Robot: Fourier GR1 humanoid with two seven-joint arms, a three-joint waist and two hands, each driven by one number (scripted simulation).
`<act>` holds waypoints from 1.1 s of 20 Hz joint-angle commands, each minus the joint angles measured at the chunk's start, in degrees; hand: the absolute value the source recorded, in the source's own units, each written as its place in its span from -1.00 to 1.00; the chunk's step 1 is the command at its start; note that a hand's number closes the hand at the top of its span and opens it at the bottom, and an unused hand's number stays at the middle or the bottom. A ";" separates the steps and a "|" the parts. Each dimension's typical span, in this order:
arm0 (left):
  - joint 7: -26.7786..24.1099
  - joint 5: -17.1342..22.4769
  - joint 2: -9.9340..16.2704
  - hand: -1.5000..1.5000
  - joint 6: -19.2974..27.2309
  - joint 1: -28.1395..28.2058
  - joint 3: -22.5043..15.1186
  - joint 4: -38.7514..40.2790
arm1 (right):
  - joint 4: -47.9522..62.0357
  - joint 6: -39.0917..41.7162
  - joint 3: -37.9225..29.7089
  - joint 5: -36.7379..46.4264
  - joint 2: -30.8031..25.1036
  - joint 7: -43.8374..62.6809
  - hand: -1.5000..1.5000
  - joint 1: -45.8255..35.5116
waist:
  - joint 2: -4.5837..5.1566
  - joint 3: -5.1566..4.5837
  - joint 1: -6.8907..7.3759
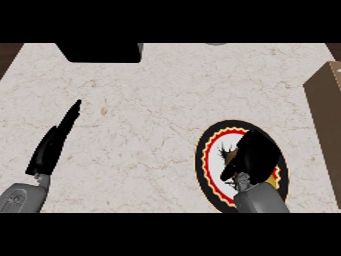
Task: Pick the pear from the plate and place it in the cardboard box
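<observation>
My right hand point(256, 157) sits curled over the round black-rimmed plate point(211, 176), hiding the pear, so I can't tell if it's grasped. Nothing's reached the brown cardboard box point(334, 125) right of the plate yet; my left hand point(53, 142) rests straight-fingered, well left.

plate point(219, 131): i can read no lettering, only red, yellow and black rings around a dark figure
cardboard box point(334, 130): i see no print or label
tabletop point(143, 105): no writing i can read
</observation>
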 commanded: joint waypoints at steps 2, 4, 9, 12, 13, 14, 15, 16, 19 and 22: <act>-0.10 -0.11 -0.03 0.00 -0.59 0.62 0.80 -0.19 | -2.10 0.91 0.55 8.26 -1.04 8.12 1.00 2.89 | 0.67 0.41 -0.51; -0.25 -0.85 -0.22 0.00 -0.89 1.61 0.27 -1.44 | -1.37 4.58 4.09 1.82 -3.17 -7.39 1.00 0.58 | 0.76 0.44 0.13; 1.30 -1.22 -0.68 0.00 -0.21 -0.64 -0.04 -0.89 | -7.25 8.90 15.43 -8.24 -11.22 -33.68 1.00 4.18 | 0.64 0.55 0.72; -2.45 -1.84 -1.56 0.00 1.00 0.88 0.87 3.00 | -15.14 10.10 11.88 -12.65 -19.52 -41.33 1.00 5.30 | 0.77 0.40 -0.80; 1.16 -0.96 -0.51 0.00 -0.27 0.82 1.16 -0.54 | -20.37 11.53 10.36 -14.44 -21.90 -42.30 1.00 6.96 | 0.53 0.45 -0.78; 2.78 -2.36 -2.90 0.00 1.62 -2.35 0.09 -0.32 | -23.52 13.98 7.50 -16.41 -23.27 -42.74 1.00 5.17 | 0.61 0.43 -1.10; 2.11 -0.94 -0.50 0.00 -1.02 -1.63 1.92 -0.25 | -25.36 12.58 6.85 -15.67 -24.71 -43.47 1.00 6.90 | 0.65 0.43 -0.84; 3.63 -2.57 -3.54 0.00 1.59 -1.22 -0.22 -1.08 | -32.39 15.56 7.11 -15.73 -26.01 -41.47 1.00 9.08 | 0.49 0.41 -1.30; 0.32 -2.23 -1.98 0.00 -0.04 -0.23 1.71 0.85 | -41.74 17.04 4.39 -15.17 -27.75 -38.93 1.00 12.80 | 0.58 0.40 -1.27; 1.61 -1.95 -2.44 0.00 -0.12 -0.15 2.11 -0.27 | -44.05 18.15 -1.32 -14.27 -28.20 -36.27 1.00 10.17 | 0.68 0.42 -0.93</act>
